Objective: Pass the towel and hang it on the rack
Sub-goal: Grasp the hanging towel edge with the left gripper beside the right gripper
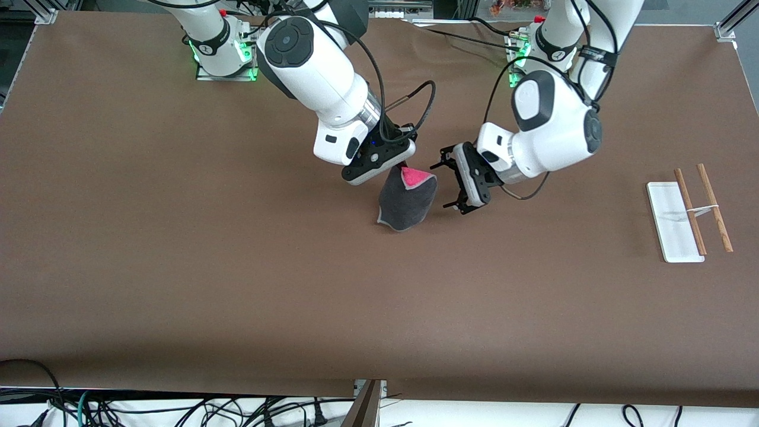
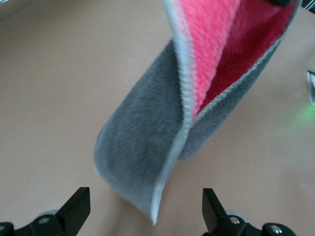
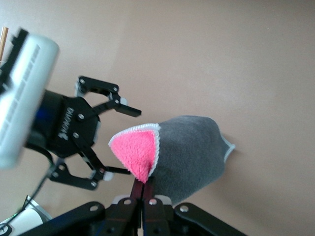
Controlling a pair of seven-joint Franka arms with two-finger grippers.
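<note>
Towel (image 1: 408, 201) pinched in right hand (image 3: 142, 192); left hand (image 1: 454, 179) spread beside it; legible writing on the left gripper.

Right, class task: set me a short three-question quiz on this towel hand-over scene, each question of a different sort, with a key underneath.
1. True or false: the right gripper is shut on the towel.
2. Multiple choice: the left gripper is (A) shut on the towel, (B) open beside the towel, (C) resting on the rack.
3. Fill in: the rack stands toward the ____ arm's end of the table.

Key
1. True: in the right wrist view its fingers pinch the towel's pink corner.
2. B: its fingers are spread, with the towel hanging just in front of them, not yet gripped.
3. left
</note>
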